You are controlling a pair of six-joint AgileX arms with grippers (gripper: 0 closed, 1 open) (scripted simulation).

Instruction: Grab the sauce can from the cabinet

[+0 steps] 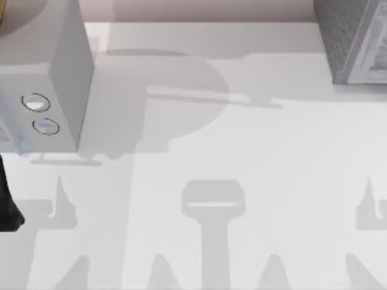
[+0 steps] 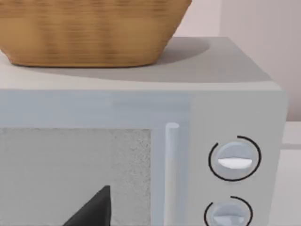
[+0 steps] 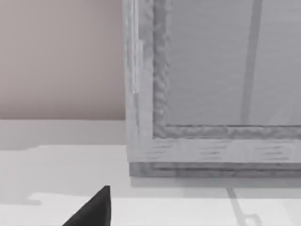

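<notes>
A black pointed fingertip (image 2: 94,209) of my left gripper juts in at the near edge of the left wrist view, in front of the pale grey microwave (image 2: 197,108). I cannot tell whether that gripper is open or closed. The microwave has a speckled window, an upright bar handle (image 2: 171,169) and two round dials (image 2: 234,159) stacked one above the other. A woven tan wicker basket (image 2: 89,30) sits on its top.

From above, the microwave (image 1: 57,78) stands at the table's left edge, and a dark shape beside it at the frame's edge may be part of my left arm.

In the right wrist view another black fingertip (image 3: 94,209), my right gripper's, points toward the grey, rough-framed cabinet (image 3: 155,141), which stands on the white table (image 3: 61,165); again, open or closed, I cannot tell. The cabinet (image 1: 354,42) occupies the far right corner. I cannot make out the sauce can.
</notes>
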